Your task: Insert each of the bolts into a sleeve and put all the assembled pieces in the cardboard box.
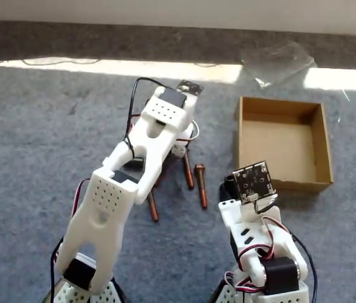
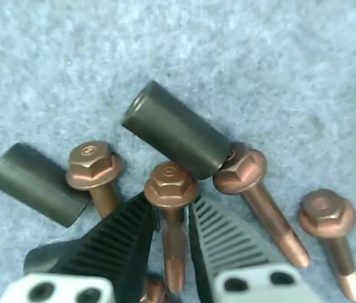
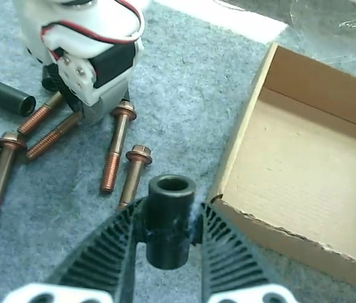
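My left gripper (image 2: 170, 211) is shut on the shank of a copper bolt (image 2: 169, 186) lying among the loose parts on the grey carpet. Around it lie two black sleeves (image 2: 175, 129) (image 2: 36, 183) and four more bolts (image 2: 94, 167) (image 2: 254, 189) (image 2: 329, 230). My right gripper (image 3: 168, 218) is shut on another black sleeve (image 3: 167, 243), held upright with its bore facing up, just beside the near corner of the cardboard box (image 3: 304, 189). In the high view the box (image 1: 247, 136) sits to the right of the bolts (image 1: 201, 185), and nothing lies in it.
The left arm (image 1: 153, 145) stretches over the parts pile and hides part of it. One bolt (image 1: 152, 205) lies beside that arm's forearm. A clear plastic bag (image 1: 276, 63) lies beyond the box. Open carpet spreads to the left.
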### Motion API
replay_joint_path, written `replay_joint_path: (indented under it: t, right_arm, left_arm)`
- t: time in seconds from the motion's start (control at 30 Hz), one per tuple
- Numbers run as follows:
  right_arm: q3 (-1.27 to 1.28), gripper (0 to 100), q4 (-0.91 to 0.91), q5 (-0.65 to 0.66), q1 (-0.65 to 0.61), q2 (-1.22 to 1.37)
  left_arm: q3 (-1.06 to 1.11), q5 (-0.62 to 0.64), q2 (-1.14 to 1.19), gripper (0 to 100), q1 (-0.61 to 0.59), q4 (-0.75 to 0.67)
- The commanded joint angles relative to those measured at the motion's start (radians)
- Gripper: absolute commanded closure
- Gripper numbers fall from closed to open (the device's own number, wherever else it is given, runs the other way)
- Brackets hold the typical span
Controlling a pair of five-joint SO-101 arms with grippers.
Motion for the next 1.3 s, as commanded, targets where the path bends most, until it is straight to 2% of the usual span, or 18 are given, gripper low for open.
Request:
replay_joint_path:
  t: [0.0,0.23,0.33,0.4,0.67,0.9,1.17,1.27]
  right_arm:
    - [-0.005,99.5,-0.028,0.002,-0.008,-0.007]
    - [-0.005,99.5,-0.031,0.002,-0.008,-0.007]
    - [-0.005,99.5,-0.033,0.002,-0.008,-0.007]
    - [-0.005,99.5,-0.035,0.002,-0.008,-0.007]
    - [0.013,99.5,-0.065,-0.005,-0.010,-0.007]
    - [0.151,99.5,-0.234,-0.002,-0.010,-0.007]
    - [0.170,99.5,-0.246,-0.003,-0.010,-0.007]
    - [0.173,99.5,-0.246,-0.002,-0.061,-0.007]
  left_arm:
    - [-0.036,-0.009,0.007,100,0.024,-0.066]
    - [-0.041,-0.023,-0.007,100,0.021,-0.060]
    - [-0.058,-0.143,-0.062,100,0.021,-0.021]
    - [-0.058,-0.175,-0.117,100,0.024,0.009]
    - [-0.047,-0.178,-0.236,100,0.018,0.054]
    - [-0.047,-0.178,-0.303,100,0.018,0.091]
    - [-0.045,-0.180,-0.426,100,-0.027,0.155]
    - [-0.045,-0.180,-0.472,100,-0.038,0.181]
